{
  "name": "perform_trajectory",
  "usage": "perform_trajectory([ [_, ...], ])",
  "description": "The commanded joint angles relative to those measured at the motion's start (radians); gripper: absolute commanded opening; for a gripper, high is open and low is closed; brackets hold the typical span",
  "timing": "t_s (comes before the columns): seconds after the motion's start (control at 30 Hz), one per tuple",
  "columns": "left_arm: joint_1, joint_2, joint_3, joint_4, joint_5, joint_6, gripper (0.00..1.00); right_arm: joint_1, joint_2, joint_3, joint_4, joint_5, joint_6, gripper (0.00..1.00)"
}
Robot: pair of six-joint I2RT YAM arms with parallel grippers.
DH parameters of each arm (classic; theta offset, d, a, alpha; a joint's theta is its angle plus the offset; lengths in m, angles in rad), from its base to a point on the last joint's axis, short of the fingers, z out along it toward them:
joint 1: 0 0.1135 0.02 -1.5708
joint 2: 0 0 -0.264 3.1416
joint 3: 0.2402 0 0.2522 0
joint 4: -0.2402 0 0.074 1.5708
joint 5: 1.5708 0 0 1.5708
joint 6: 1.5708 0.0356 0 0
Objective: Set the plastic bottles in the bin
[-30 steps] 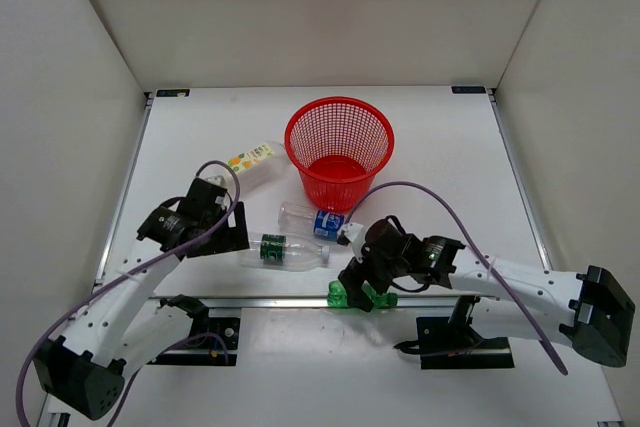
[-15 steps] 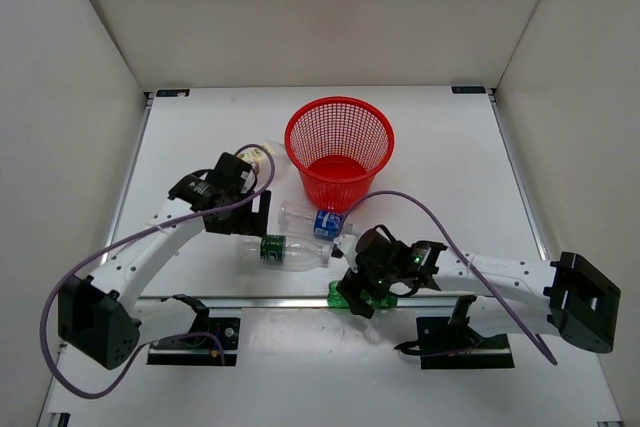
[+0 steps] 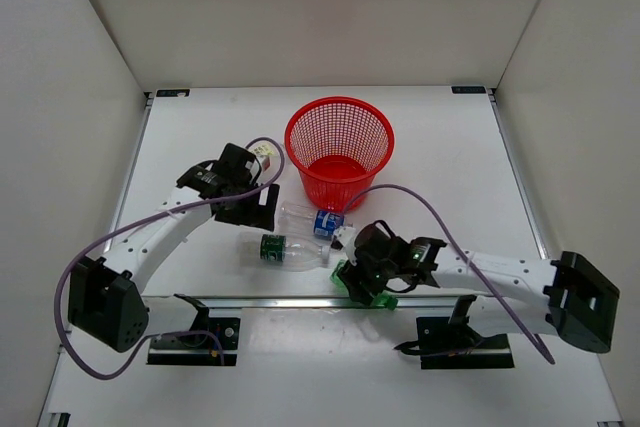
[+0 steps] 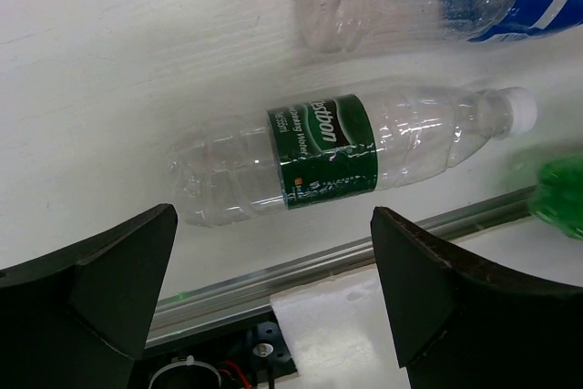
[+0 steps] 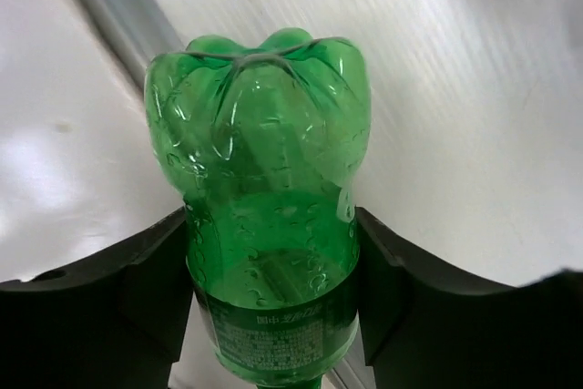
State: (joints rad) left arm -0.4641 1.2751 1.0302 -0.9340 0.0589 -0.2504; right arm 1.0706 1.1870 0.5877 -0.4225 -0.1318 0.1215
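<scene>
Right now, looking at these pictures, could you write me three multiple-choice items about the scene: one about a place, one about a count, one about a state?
1. Where does the blue-label bottle lie?
A. On the table, between the red basket and the green-label bottle.
B. Inside the basket.
C. Upright at the far wall.

2. How many bottles are inside the basket?
A. Two.
B. One.
C. None.

3. What is the right claw doing?
A. Open over the basket.
B. Shut on the green tinted bottle.
C. Shut on nothing.

Answers:
1 A, the top view shows it lying on the table just on the near side of the basket.
2 C, only red mesh shows inside.
3 B, its wrist view shows both fingers pressed against the bottle's sides.
</scene>
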Motion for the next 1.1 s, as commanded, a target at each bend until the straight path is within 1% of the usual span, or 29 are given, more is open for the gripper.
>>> perform_trajectory([
  [0.0,0.018,0.003,0.051,-0.003,0.029,0.071,0.98,-0.049,-0.154,0.056,0.064,-0.049,0.0,0.0],
  [0.03,0.009,0.01,0.056,-0.006,0.027,0.098,0.98,-0.069,-0.193,0.075,0.065,-0.099,0.0,0.0],
  [0.13,0.002,0.039,0.082,-0.006,0.048,0.155,0.98,-0.182,-0.265,0.182,0.073,-0.225,0.006,0.0],
  [0.2,-0.018,0.082,0.093,-0.005,0.051,0.207,0.98,-0.279,-0.286,0.277,0.102,-0.342,0.013,0.0],
  [0.23,-0.027,0.095,0.082,-0.008,0.07,0.236,0.99,-0.316,-0.279,0.302,0.12,-0.379,0.013,0.0],
  [0.27,-0.034,0.116,0.088,-0.011,0.082,0.249,0.99,-0.34,-0.277,0.351,0.129,-0.384,0.023,0.0],
  [0.3,-0.042,0.134,0.085,-0.026,0.082,0.25,0.99,-0.38,-0.256,0.407,0.134,-0.382,0.024,0.0],
  [0.33,-0.041,0.141,0.077,-0.028,0.113,0.275,0.98,-0.396,-0.229,0.429,0.152,-0.385,0.038,0.0],
  [0.37,-0.036,0.139,0.073,-0.023,0.14,0.284,0.99,-0.447,-0.213,0.469,0.171,-0.399,0.058,0.0],
  [0.43,-0.022,0.126,0.036,0.0,0.153,0.295,0.99,-0.524,-0.134,0.514,0.233,-0.515,0.101,0.0],
  [0.5,-0.008,0.112,0.016,0.029,0.215,0.324,0.99,-0.633,-0.075,0.563,0.304,-0.609,0.174,0.0],
  [0.53,-0.013,0.113,0.01,0.031,0.214,0.335,0.99,-0.653,-0.025,0.575,0.344,-0.65,0.206,0.0],
  [0.6,-0.019,0.119,0.005,0.043,0.17,0.33,0.99,-0.684,0.037,0.639,0.375,-0.643,0.227,0.0],
  [0.7,-0.022,0.157,0.008,0.043,0.222,0.376,0.99,-0.661,0.132,0.722,0.361,-0.557,0.201,0.01],
  [0.77,-0.007,0.185,0.031,0.041,0.223,0.376,0.99,-0.661,0.209,0.776,0.334,-0.482,0.178,0.05],
  [0.8,-0.008,0.205,0.04,0.035,0.251,0.379,0.99,-0.667,0.221,0.79,0.334,-0.473,0.187,0.15],
  [0.83,-0.011,0.222,0.042,0.031,0.271,0.394,0.99,-0.679,0.241,0.8,0.343,-0.465,0.196,0.3],
  [0.87,-0.021,0.227,0.044,0.031,0.265,0.402,0.98,-0.687,0.262,0.799,0.335,-0.456,0.19,0.4],
  [0.93,-0.036,0.254,0.047,0.027,0.225,0.396,0.99,-0.693,0.292,0.82,0.314,-0.445,0.176,0.76],
  [0.97,-0.047,0.263,0.044,0.018,0.237,0.405,0.98,-0.696,0.301,0.821,0.3,-0.437,0.167,0.92],
  [1.03,-0.065,0.274,0.041,0.026,0.248,0.416,0.98,-0.716,0.313,0.819,0.294,-0.437,0.193,0.99],
  [1.07,-0.065,0.276,0.034,0.03,0.26,0.399,0.99,-0.733,0.309,0.802,0.3,-0.465,0.205,1.0],
])
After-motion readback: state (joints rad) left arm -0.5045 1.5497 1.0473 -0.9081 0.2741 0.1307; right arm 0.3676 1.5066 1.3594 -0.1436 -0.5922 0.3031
